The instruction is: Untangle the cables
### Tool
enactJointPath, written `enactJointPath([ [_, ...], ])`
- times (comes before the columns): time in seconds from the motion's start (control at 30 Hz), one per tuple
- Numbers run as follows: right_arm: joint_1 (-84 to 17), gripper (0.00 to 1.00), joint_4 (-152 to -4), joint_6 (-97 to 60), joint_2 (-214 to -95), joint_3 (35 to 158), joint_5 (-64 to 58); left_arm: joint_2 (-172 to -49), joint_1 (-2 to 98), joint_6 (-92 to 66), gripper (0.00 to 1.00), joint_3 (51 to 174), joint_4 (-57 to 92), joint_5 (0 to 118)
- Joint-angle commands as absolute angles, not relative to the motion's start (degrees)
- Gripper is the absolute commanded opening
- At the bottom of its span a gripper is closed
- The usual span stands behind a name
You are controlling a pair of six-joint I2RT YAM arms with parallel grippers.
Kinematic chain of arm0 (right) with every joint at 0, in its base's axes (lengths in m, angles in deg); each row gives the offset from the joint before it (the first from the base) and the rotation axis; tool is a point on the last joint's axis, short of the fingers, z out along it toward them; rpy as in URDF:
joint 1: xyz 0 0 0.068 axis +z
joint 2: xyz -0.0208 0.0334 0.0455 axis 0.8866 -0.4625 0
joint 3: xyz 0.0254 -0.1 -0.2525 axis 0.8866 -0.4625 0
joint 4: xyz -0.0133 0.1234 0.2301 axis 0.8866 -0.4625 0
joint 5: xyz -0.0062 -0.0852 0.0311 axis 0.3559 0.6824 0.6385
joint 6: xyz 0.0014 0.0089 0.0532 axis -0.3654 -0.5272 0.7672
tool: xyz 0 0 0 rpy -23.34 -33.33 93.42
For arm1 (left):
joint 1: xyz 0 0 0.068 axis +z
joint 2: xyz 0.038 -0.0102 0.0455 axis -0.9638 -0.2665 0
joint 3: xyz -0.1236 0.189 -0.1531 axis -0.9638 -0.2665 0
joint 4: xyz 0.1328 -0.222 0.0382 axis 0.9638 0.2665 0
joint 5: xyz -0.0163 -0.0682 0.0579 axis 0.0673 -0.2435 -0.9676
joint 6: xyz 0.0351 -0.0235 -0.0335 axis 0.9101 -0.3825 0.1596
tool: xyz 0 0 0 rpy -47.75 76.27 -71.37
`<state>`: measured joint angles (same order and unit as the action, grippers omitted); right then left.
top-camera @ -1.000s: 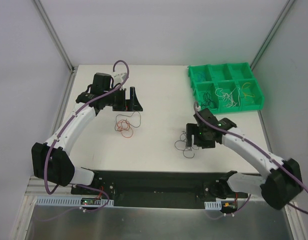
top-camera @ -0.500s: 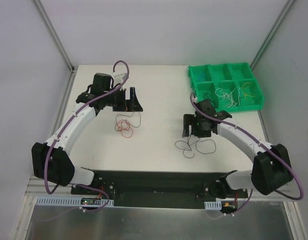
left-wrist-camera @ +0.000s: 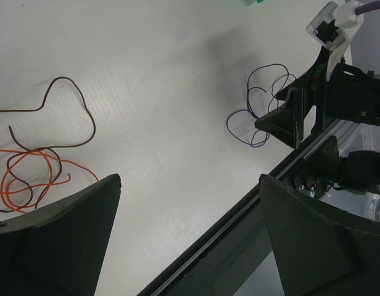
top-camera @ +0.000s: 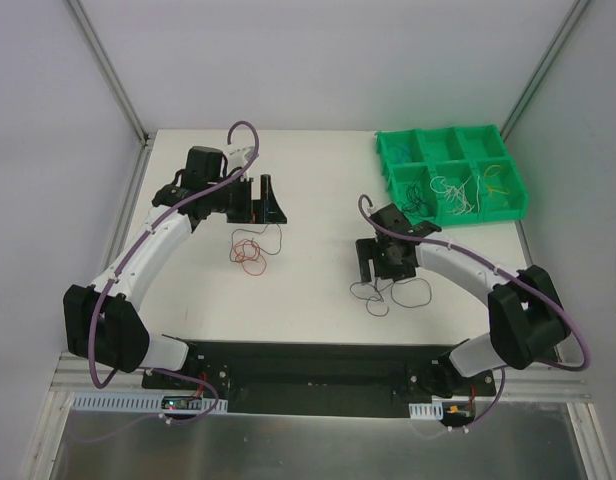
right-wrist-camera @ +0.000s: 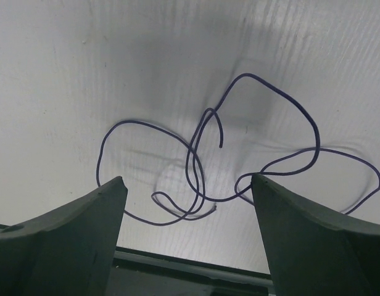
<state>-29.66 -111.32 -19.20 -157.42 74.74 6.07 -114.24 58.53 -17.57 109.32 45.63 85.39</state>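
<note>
Cables [top-camera: 250, 250] loose on table [top-camera: 318, 200]; both pairs of jaws apart, empty.
Right gripper [right-wrist-camera: 185, 184] over purple wire [right-wrist-camera: 134, 122] (purple only in wrist view); left gripper [left-wrist-camera: 190, 180] beside orange wire [left-wrist-camera: 36, 152] and brown wire [left-wrist-camera: 91, 123]; green bin [top-camera: 388, 150] seen overhead only.

Overhead; wrist views close over table [top-camera: 318, 190]

Your left gripper [top-camera: 260, 203] hangs over the white tabletop [top-camera: 318, 170], jaws apart, just beyond a small tangle of red-orange and dark thin wires [top-camera: 250, 252]; your right gripper [top-camera: 378, 265] points down at the far edge of a loose sprawl of dark thin wire [top-camera: 393, 293]; whether it touches, you can't tell from up here; far right, a green plastic compartment bin [top-camera: 381, 150] holds white, yellow and dark wires [top-camera: 458, 192].
</note>
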Motion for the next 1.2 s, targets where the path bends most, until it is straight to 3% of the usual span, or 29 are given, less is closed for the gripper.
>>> enactJointPath([
  [0.0, -29.6, 0.84, -111.1, -20.3, -158.2, 73.2, 7.9, -113.7, 59.2, -16.9, 0.93, 108.9, 44.6, 87.5],
  [0.37, -25.1, 0.71, -110.7, -16.7, -160.0, 69.9, 7.3, -113.6, 59.1, -17.0, 0.93, 108.9, 44.5, 87.1],
  [0.47, -24.2, 0.57, -109.7, -14.6, -160.8, 67.8, 6.5, -113.7, 59.2, -17.1, 0.93, 108.9, 44.5, 87.2],
  [0.7, -20.4, 0.39, -109.5, -13.0, -161.8, 70.6, 10.0, -114.1, 59.1, -17.4, 0.92, 108.6, 44.2, 87.5],
  [1.0, -22.2, 0.01, -107.0, -12.2, -153.6, 74.2, 10.7, -113.7, 59.1, -17.4, 0.92, 108.5, 44.2, 86.6],
  [1.17, -26.5, 0.01, -107.1, -13.0, -150.1, 75.6, 7.8, -113.5, 59.2, -17.4, 0.92, 108.4, 44.1, 86.6],
])
